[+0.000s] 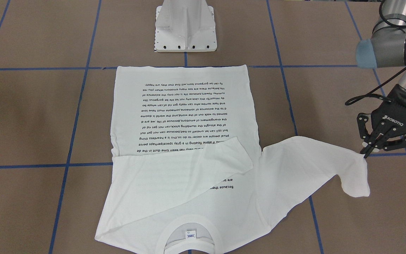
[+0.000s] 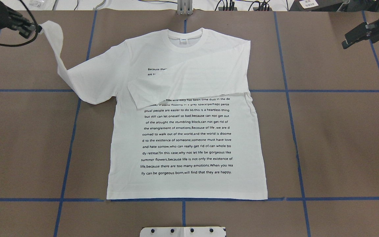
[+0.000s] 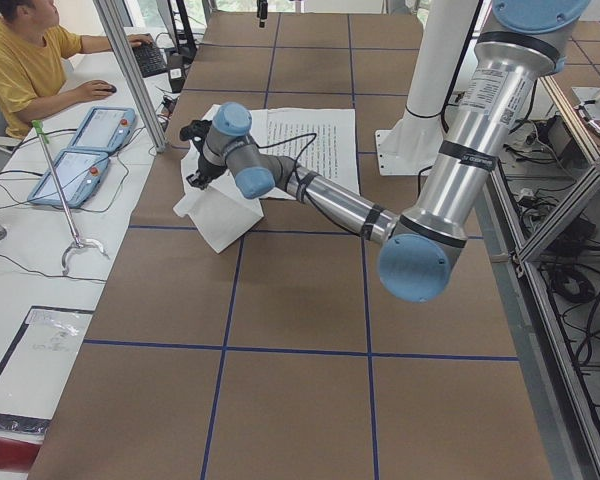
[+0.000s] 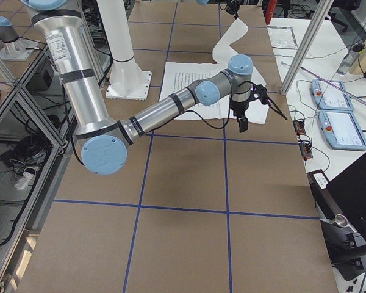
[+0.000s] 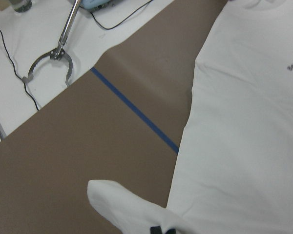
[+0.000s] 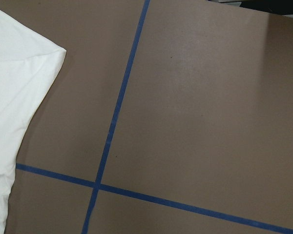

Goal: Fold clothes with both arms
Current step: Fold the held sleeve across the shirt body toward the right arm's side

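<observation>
The white long-sleeved T-shirt (image 2: 186, 141) lies flat on the brown table, black text face up and collar (image 2: 185, 36) at the far side. It also shows in the front-facing view (image 1: 185, 113). One sleeve (image 2: 189, 85) is folded across the chest. My left gripper (image 2: 35, 30) is shut on the cuff of the other sleeve (image 2: 56, 49) and holds it raised beyond the shirt's side; it also shows in the front-facing view (image 1: 366, 154). The left wrist view shows that sleeve (image 5: 127, 204) hanging. My right gripper (image 2: 349, 41) is open and empty, off to the shirt's other side, apart from it.
The white pedestal base (image 1: 185, 28) stands at the near side, just past the shirt's hem. Blue tape lines (image 2: 288, 90) cross the table. An operator (image 3: 30, 60), two teach pendants (image 3: 90, 140) and a grabber tool (image 5: 53, 53) are on the white bench beyond the table's far edge.
</observation>
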`<state>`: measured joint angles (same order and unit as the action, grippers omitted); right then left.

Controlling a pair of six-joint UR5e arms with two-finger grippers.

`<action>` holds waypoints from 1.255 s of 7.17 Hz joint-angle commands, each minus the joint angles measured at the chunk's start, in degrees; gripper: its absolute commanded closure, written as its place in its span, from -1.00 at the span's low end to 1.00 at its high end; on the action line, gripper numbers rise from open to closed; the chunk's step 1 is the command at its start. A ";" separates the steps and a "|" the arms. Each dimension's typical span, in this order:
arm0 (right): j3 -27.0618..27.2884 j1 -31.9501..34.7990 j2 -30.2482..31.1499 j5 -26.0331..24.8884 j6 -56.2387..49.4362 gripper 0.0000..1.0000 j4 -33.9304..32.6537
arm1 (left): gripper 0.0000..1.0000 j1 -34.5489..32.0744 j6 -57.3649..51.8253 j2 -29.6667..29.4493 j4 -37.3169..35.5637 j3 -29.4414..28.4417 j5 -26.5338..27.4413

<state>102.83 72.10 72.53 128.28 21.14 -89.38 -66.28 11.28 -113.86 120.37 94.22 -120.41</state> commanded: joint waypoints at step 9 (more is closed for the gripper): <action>-0.35 0.77 0.24 -0.22 0.57 -1.00 -0.27 | 1.00 32.60 29.76 -30.17 8.47 -20.45 21.79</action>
<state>102.54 72.85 72.76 128.04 21.69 -89.65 -36.56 40.93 -141.81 125.73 78.00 -100.67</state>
